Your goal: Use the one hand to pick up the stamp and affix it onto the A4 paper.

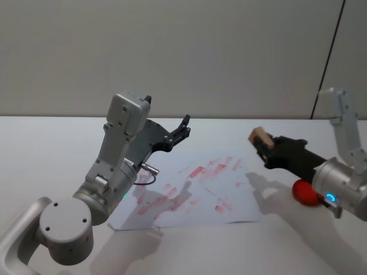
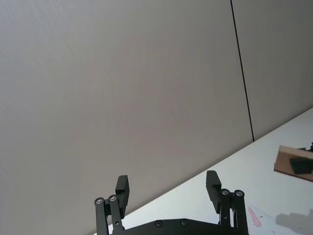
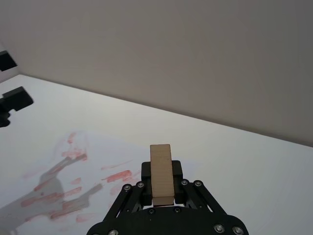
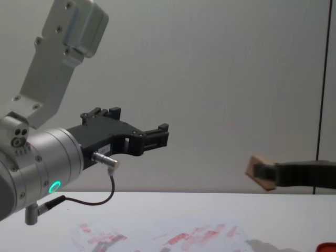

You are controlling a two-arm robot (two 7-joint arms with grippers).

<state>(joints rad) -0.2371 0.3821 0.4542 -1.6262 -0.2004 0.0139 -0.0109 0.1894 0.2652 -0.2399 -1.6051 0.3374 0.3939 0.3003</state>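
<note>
No legible text, number, brand or sign in any view.
- A4 paper (image 1: 198,192): the red ink marks are smeared bars and streaks; no characters can be made out.
- stamp (image 3: 161,171): the visible faces are plain wood, with no lettering to read.
- left tool (image 4: 160,137): small pale sticker (image 4: 107,149) on its black body, print too small to read.

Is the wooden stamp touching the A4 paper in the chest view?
No, the right gripper holds the stamp up in the air, clear above the A4 paper lying on the table.
</note>
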